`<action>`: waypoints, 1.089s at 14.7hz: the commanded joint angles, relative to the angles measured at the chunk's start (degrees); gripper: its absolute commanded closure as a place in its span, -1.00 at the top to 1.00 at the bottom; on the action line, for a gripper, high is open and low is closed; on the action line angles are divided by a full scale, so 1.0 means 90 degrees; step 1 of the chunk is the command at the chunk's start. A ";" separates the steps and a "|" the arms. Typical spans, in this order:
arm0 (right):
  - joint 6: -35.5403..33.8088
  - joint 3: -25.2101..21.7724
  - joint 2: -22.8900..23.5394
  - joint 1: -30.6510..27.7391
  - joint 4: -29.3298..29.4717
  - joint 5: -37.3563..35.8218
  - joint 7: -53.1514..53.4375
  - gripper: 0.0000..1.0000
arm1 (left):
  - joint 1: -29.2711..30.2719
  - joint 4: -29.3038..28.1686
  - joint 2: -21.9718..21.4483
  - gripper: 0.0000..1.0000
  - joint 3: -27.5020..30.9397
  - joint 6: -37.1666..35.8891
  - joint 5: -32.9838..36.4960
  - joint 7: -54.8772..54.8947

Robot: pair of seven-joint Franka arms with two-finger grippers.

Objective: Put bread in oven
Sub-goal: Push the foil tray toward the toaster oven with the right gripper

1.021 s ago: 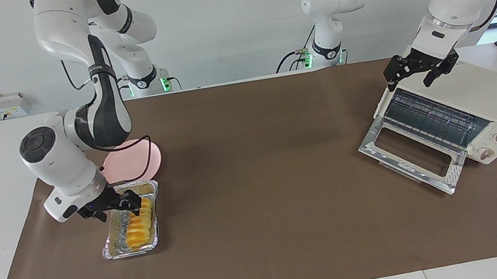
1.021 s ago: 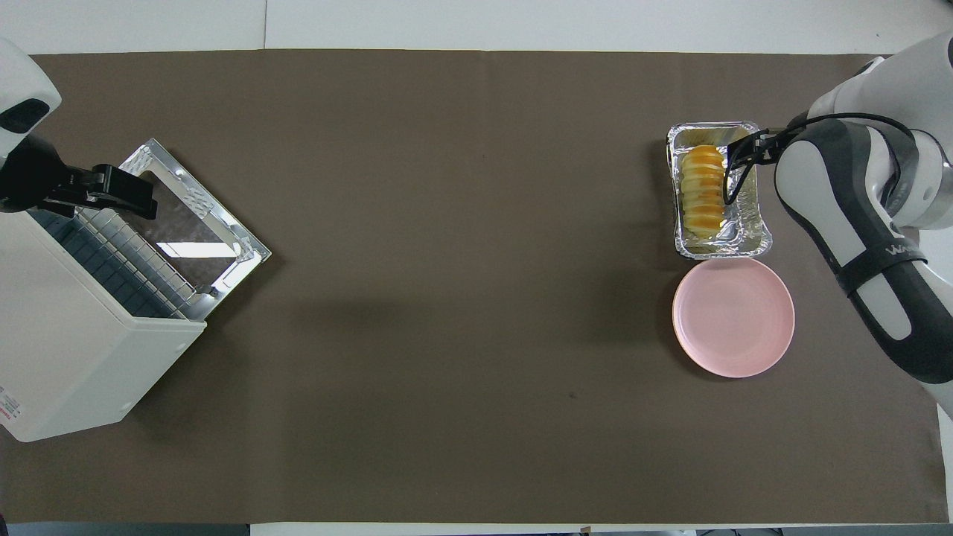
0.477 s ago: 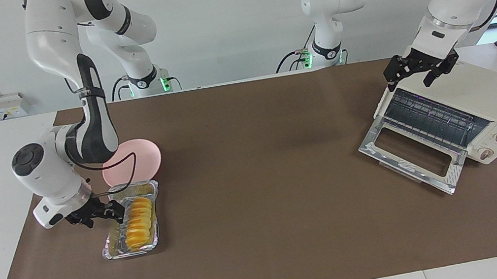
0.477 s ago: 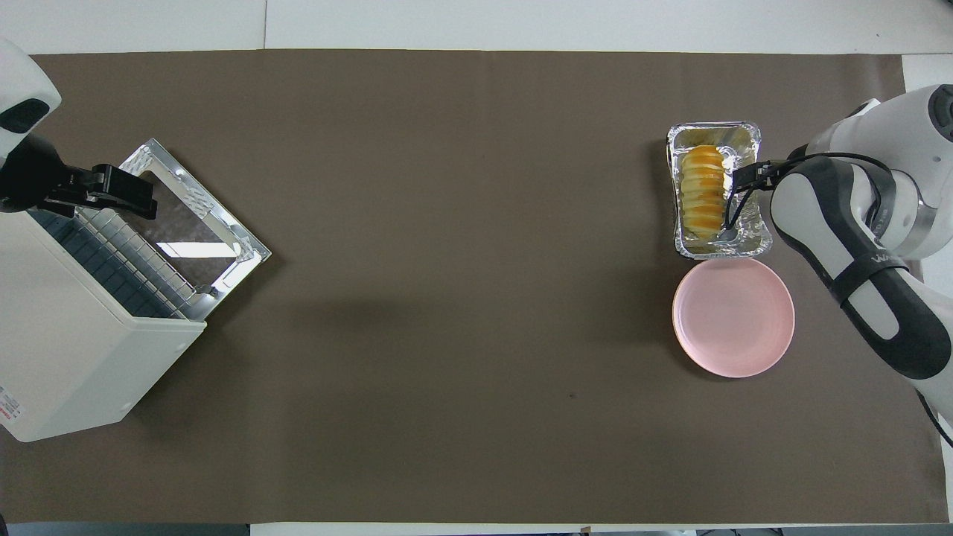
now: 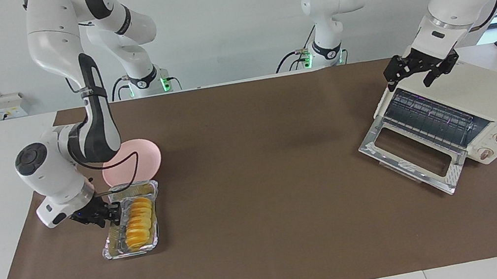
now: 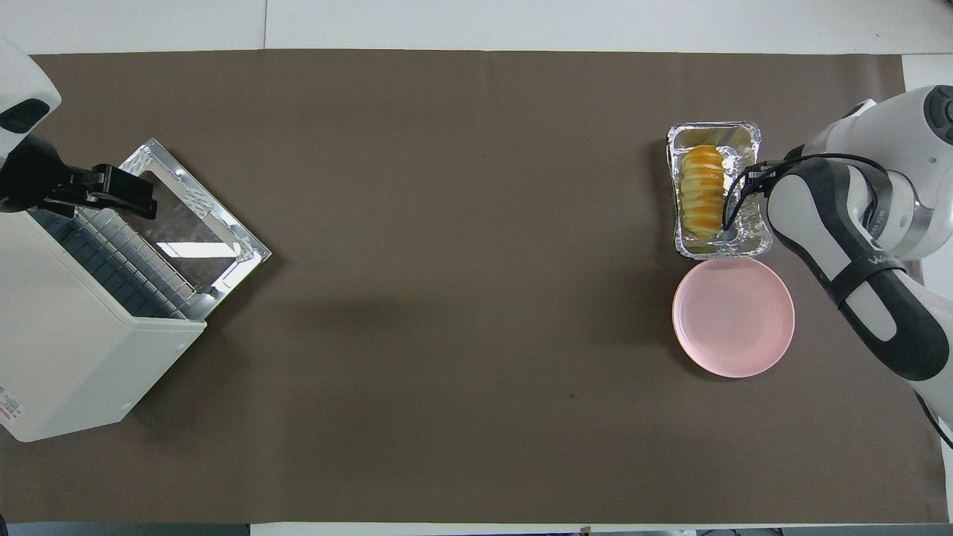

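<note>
The bread (image 5: 138, 223) (image 6: 703, 190), a row of yellow-orange slices, lies in a crinkled foil tray (image 5: 119, 252) (image 6: 715, 128) toward the right arm's end of the table. My right gripper (image 5: 111, 215) (image 6: 744, 182) is down at the tray's long wall, closing on its rim beside the bread. The cream-white oven (image 5: 490, 93) (image 6: 67, 357) stands at the left arm's end, its glass door (image 5: 413, 158) dropped open and the wire rack showing. My left gripper (image 5: 419, 71) (image 6: 138, 199) waits open over the oven's top edge, holding nothing.
A round pink plate (image 5: 146, 156) (image 6: 733, 318) sits right beside the foil tray, nearer to the robots. A brown mat (image 5: 263, 167) covers the table between tray and oven. The right arm passes beside the plate.
My right gripper drew back from over the bread to the tray's side wall, dropped lower and is closing on the rim. The left arm, bread and oven have not moved.
</note>
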 commanded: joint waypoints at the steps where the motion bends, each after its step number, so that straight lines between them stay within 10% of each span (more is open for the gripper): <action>1: 0.0032 0.0023 -0.0191 -0.0021 -0.0197 0.0052 0.0106 -1.00 | 0.0016 -0.0108 -0.0110 1.00 0.0026 -0.0017 -0.0109 0.0060; 16: -0.0612 0.0619 -0.0152 0.1002 0.1423 0.0071 0.1841 -1.00 | 0.0016 -0.0108 -0.0110 1.00 0.0026 -0.0017 -0.0109 0.0060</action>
